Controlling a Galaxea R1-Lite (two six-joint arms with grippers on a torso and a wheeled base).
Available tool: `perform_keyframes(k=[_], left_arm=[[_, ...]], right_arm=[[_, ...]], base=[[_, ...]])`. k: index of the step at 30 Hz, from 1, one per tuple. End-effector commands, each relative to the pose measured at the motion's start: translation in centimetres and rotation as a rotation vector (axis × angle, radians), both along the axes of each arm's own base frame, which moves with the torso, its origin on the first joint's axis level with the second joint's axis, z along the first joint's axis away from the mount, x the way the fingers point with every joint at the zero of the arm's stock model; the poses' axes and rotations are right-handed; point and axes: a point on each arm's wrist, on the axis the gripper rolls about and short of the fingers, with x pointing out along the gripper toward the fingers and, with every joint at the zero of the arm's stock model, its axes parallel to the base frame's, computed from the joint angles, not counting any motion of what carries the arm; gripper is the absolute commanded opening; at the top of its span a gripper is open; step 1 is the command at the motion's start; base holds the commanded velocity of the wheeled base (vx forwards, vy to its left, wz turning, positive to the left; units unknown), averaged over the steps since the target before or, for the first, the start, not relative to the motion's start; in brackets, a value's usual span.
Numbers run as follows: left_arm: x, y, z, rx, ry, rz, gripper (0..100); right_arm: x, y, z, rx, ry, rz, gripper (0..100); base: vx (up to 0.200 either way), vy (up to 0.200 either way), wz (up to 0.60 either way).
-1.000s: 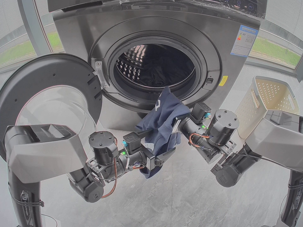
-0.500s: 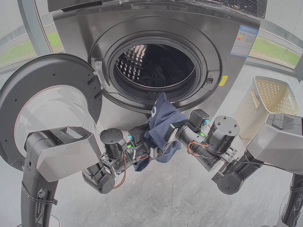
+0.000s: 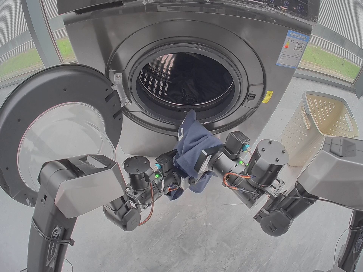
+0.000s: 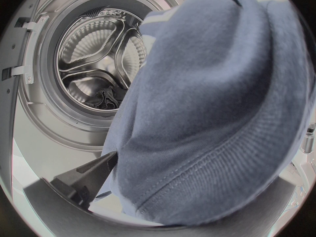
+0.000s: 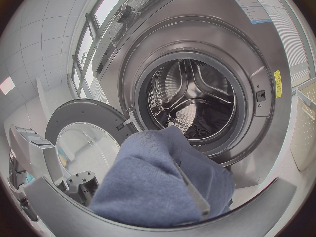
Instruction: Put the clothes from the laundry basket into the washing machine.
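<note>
A navy garment (image 3: pixel 194 142) hangs bunched in front of the washing machine (image 3: pixel 94 38), just below the rim of its open drum (image 3: pixel 185 80). My right gripper (image 3: pixel 199 159) is shut on the garment, and the cloth drapes over it (image 5: pixel 158 178). My left gripper (image 3: pixel 180 179) sits right under the bunch, pressed into the cloth, with the garment (image 4: pixel 210 109) covering most of it. A dark piece of clothing (image 5: pixel 207 122) lies at the bottom of the drum. The cream laundry basket (image 3: pixel 321 121) stands on the floor to the right.
The round machine door (image 3: pixel 56 110) is swung wide open to the left, close to my left arm. Grey tiled floor (image 3: pixel 196 231) stretches in front of the machine. Windows stand behind it on both sides.
My left arm has swung right and in, bringing its gripper up under the garment. The right gripper has drifted slightly left and down with the cloth, and the hanging tail is gathered higher.
</note>
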Motion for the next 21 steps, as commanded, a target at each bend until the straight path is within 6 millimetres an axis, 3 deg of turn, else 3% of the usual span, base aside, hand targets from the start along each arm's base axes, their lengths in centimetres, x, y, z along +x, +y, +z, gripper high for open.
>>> perform_keyframes(k=[1,4,5,15,21], left_arm=[[0.3,-0.2,-0.4,-0.003,-0.001,0.000,100],[0.5,-0.5,-0.5,-0.014,0.000,0.010,100],[0.6,-0.6,-0.4,-0.019,-0.004,0.014,0],[1.0,-0.2,0.2,-0.059,0.003,0.043,0],[1.6,1.8,2.9,-0.113,-0.026,0.129,0]], right_arm=[[-0.3,0.2,0.0,-0.002,0.002,0.009,0],[-0.4,0.3,-0.1,-0.002,0.005,0.013,0],[-0.4,0.3,-0.1,-0.001,0.004,0.013,0],[-0.2,-0.2,0.2,0.011,0.006,-0.025,0],[1.2,-2.8,0.4,0.021,0.017,-0.105,0]], base=[[0.000,0.000,0.00],[0.000,0.000,0.00],[0.000,0.000,0.00],[0.000,0.000,0.00],[0.000,0.000,0.00]])
